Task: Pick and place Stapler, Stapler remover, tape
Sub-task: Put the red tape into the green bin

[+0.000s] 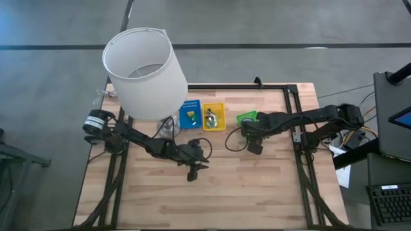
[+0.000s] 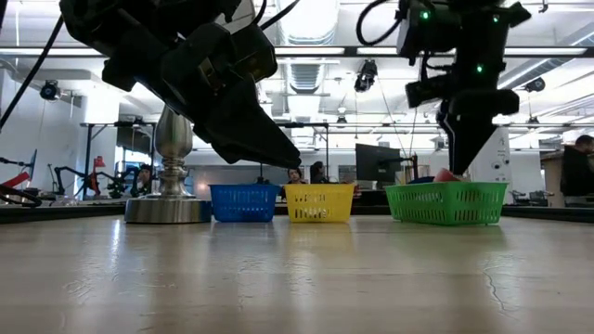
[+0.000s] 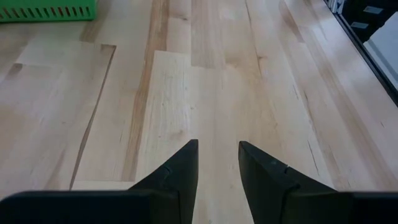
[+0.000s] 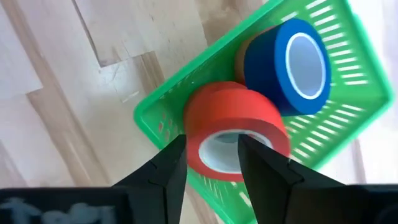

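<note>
While poised over the green basket [image 4: 348,124], right gripper [image 4: 212,163] spread apart, fingers flanking red tape roll [image 4: 233,121] inside it, hole facing the wrist camera, beside blue tape roll [image 4: 289,62]. Left gripper [image 3: 217,168] parted, holding nothing, above bare table [image 3: 261,74] well clear of the basket.

Your left gripper [image 1: 192,174] hangs low at mid-worktop, arm stretched in from the left edge, fingers [image 3: 180,177] parted. Your right gripper [image 4: 213,163] points steeply down, its fingers apart, arm reaching in from the right.
</note>
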Robot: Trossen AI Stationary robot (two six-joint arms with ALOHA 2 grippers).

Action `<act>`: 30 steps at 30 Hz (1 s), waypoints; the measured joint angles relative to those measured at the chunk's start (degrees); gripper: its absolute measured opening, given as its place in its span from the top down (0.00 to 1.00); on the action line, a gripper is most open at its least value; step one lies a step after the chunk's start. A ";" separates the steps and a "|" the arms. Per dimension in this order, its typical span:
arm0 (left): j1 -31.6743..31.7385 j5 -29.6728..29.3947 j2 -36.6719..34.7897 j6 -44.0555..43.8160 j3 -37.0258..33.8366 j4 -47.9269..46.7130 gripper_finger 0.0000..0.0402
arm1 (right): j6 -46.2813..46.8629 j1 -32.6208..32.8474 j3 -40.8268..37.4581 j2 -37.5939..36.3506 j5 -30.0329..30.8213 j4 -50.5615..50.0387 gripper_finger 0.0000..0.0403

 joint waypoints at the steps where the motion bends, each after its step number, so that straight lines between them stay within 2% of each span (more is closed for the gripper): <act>1: 0.00 0.00 0.00 0.01 0.00 0.00 0.71 | -0.03 0.00 0.76 -0.01 0.00 -0.90 0.65; 8: 0.00 -0.02 0.00 0.01 0.00 -0.01 0.71 | -0.38 0.01 5.24 -0.01 1.74 -3.37 0.68; 15: 0.00 -0.07 0.00 0.02 0.00 0.00 0.71 | -0.52 -0.11 4.45 0.01 12.90 -1.28 0.70; 22: 0.00 -0.24 0.02 0.02 0.00 -0.01 0.71 | -0.51 -0.40 0.98 0.07 12.91 4.08 0.71; 30: 0.00 -0.22 0.02 0.02 0.00 -0.01 0.71 | -0.17 -0.37 -0.22 0.09 10.52 2.23 0.72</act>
